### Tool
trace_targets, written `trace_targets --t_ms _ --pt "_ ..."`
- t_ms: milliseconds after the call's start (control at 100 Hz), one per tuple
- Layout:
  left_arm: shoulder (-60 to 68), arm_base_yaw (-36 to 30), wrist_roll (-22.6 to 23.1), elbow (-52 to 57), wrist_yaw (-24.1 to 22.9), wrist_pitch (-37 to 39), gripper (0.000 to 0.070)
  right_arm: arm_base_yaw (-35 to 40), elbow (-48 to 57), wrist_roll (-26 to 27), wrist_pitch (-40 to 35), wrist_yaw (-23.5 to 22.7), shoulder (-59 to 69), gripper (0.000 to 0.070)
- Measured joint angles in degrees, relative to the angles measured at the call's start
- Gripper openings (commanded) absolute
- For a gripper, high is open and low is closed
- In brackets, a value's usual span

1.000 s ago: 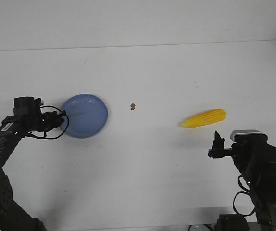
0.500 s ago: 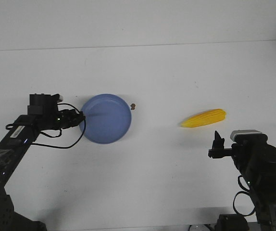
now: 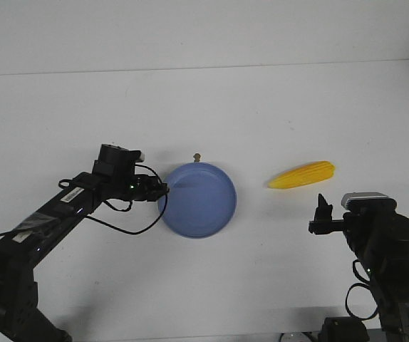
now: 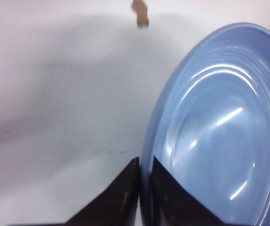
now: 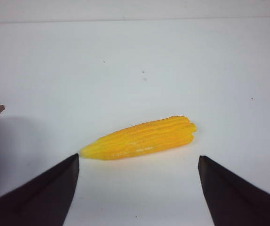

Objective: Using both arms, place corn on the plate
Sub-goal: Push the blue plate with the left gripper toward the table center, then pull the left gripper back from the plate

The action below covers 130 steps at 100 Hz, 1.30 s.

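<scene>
- Left gripper (image 3: 163,191) is clamped on the near-left rim of the plate (image 3: 201,203); in the left wrist view its two black fingers (image 4: 125,197) stand on either side of the rim, pressed close together with only the thin blue edge between them.
- Right gripper (image 3: 323,211) hangs just beside the corn (image 3: 302,174), on the robot's side of it, touching nothing; the right wrist view shows its two dark fingertips (image 5: 45,193) spread wide, one near each end of the cob.
- Corn lies flat on the white table (image 3: 261,107), on the right side, its pointed end toward the plate and its blunt end tilted slightly away from the robot.
- Plate and corn are apart, with bare table between them; the plate sits near the middle of the table, a little left of centre.
- Nothing lies in the plate; its blue inner surface shows glossy highlights in the left wrist view.
- Left arm (image 3: 55,214) reaches in from the lower left, cables looping beside its wrist.
- Small brown speck (image 3: 197,156) rests on the table just beyond the plate's far rim.
</scene>
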Motion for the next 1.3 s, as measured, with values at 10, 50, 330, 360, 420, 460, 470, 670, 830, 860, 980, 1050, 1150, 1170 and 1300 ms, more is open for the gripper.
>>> trace_targets --t_ms 10,50,330,360,420,460,470,670,830,860,980,1050,1150,1170,1300 --pt "0.26 -0.15 -0.09 0.0 -0.02 0.13 0.0005 0.0 0.0 0.0 0.0 0.0 0.0 0.0534" --pt "1.27 -0.7 -0.46 0.0 -0.13 0.81 0.0005 0.0 0.0 0.0 0.0 0.0 0.0 0.0534" --pt "4.59 -1.09 -2.69 0.0 -0.42 2.62 0.0069 0.0 0.0 0.0 0.0 0.0 0.0 0.0534" --pt "4.66 -1.09 -2.73 0.0 -0.42 2.56 0.0116 0.0 0.0 -0.02 0.0 0.0 0.0 0.0534" --pt "4.66 -1.09 -2.91 0.0 -0.37 2.69 0.0216 0.0 0.0 -0.02 0.0 0.0 0.0 0.0534" --pt "4.66 -1.09 -2.91 0.0 -0.31 2.86 0.0255 0.0 0.0 -0.02 0.0 0.0 0.0 0.0534" --pt "4.66 -1.09 -2.93 0.0 -0.31 2.89 0.0263 0.0 0.0 -0.02 0.0 0.0 0.0 0.0534" --pt "4.66 -1.09 -2.93 0.0 0.02 3.04 0.0539 0.0 0.0 -0.02 0.0 0.0 0.0 0.0534" --pt "4.15 -0.44 -2.82 0.48 1.25 4.46 0.07 0.0 0.0 -0.02 0.0 0.0 0.0 0.0533" --pt "4.0 -0.04 -2.67 0.57 1.25 4.61 0.07 0.0 0.0 0.0 0.0 0.0 0.0 0.0533" --pt "3.76 2.34 -2.45 0.55 0.61 4.79 0.07 0.0 0.0 -0.02 0.04 0.0 0.02 0.0534" --pt "3.15 3.63 -2.23 0.44 0.2 4.68 0.07 0.0 0.0 0.0 0.5 0.0 0.0 0.0534" --pt "0.85 5.51 -0.94 0.24 0.04 4.7 0.07 0.0 0.0 0.07 1.68 0.0 0.0 0.0535" --pt "0.11 5.86 -0.61 0.24 -0.07 4.66 0.07 0.0 0.0 0.17 1.75 0.0 0.0 0.0537" --pt "-5.99 7.63 3.56 0.24 -5.09 3.3 0.07 0.0 0.0 2.64 2.08 0.0 0.02 0.0631"
